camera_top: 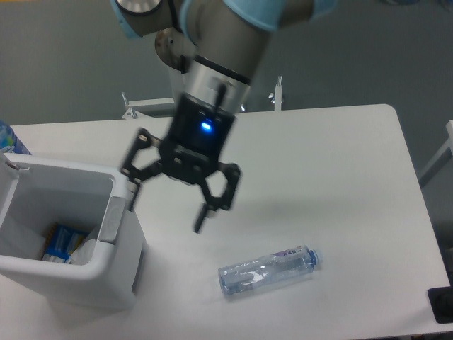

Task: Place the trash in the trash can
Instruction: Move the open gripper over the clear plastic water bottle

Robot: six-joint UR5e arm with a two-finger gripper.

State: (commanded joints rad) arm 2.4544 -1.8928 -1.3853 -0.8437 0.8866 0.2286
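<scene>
My gripper (167, 207) is open and empty above the white table (340, 184), between the trash can and the bottle. The clear plastic water bottle (267, 270) lies on its side on the table near the front, to the lower right of the gripper. The white trash can (113, 212) stands at the left front. Inside it I see a bit of white wrapper (86, 249) beside blue and yellow packaging (60, 241).
A blue object (8, 138) shows at the far left edge behind the trash can. A white frame (276, 95) stands behind the table's back edge. A dark object (440, 304) sits at the lower right corner.
</scene>
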